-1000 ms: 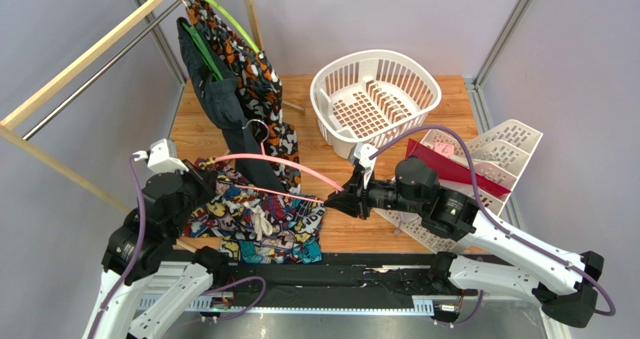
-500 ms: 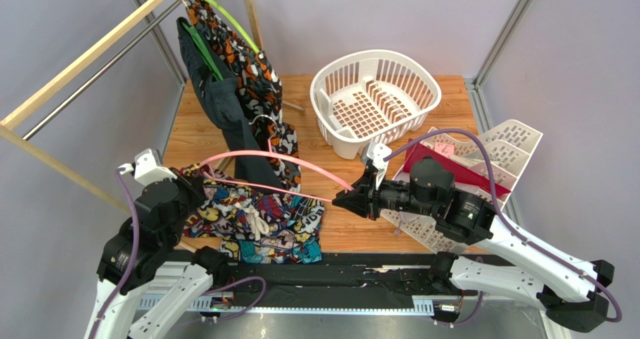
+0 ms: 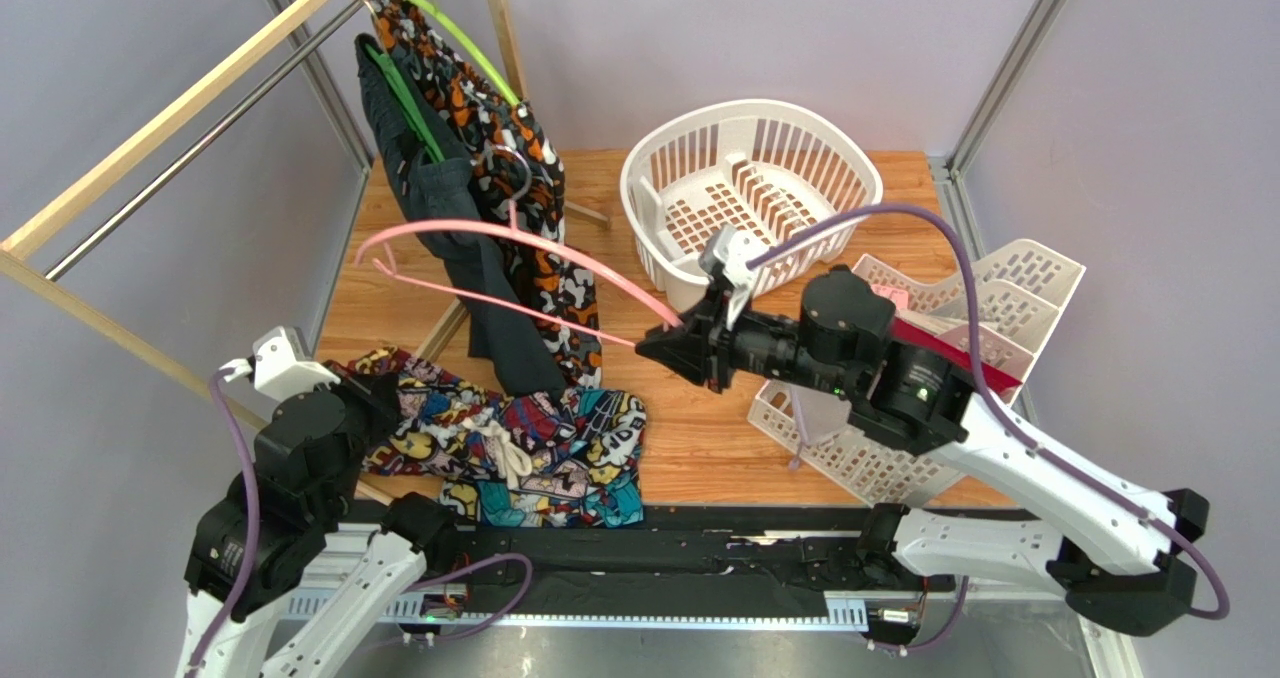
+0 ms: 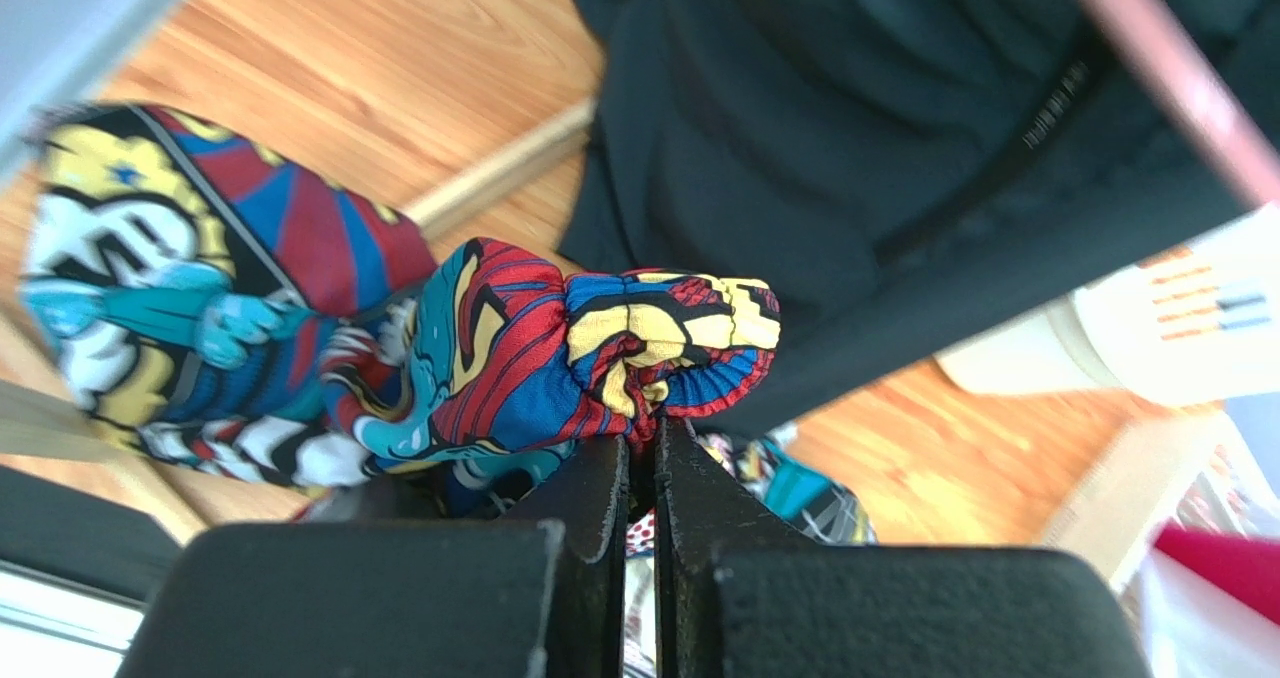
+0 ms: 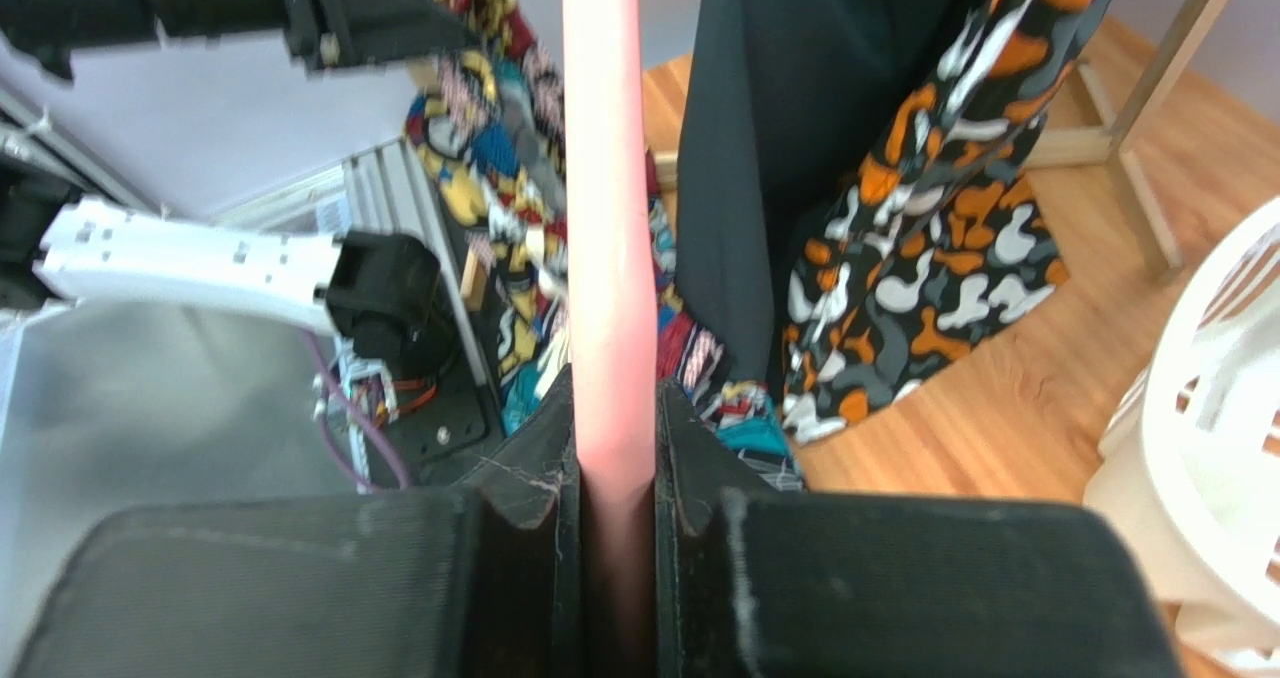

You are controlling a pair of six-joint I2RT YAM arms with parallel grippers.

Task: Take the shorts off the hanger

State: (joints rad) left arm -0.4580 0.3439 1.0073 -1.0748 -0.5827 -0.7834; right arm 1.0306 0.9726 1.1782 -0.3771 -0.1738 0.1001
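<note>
Basically you're anchoring the shorts (image 3: 511, 438) with your left gripper (image 4: 642, 468) pinching a fold while your right gripper (image 3: 661, 345) is clamping the pink hanger (image 3: 496, 231), holding it clear.

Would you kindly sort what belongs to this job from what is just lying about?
Job: shorts, pink hanger, left end effector, right end effector.
Lying about: white basket, tray rack, orange-patterned garment, charcoal garment, light green hanger, dark green hanger.

Built of white links (image 3: 1052, 491) and black cylindrical joints (image 3: 842, 326), looped with purple cables (image 3: 902, 210), tipped with black left gripper (image 4: 642, 461) and right gripper (image 5: 613, 408).
</note>
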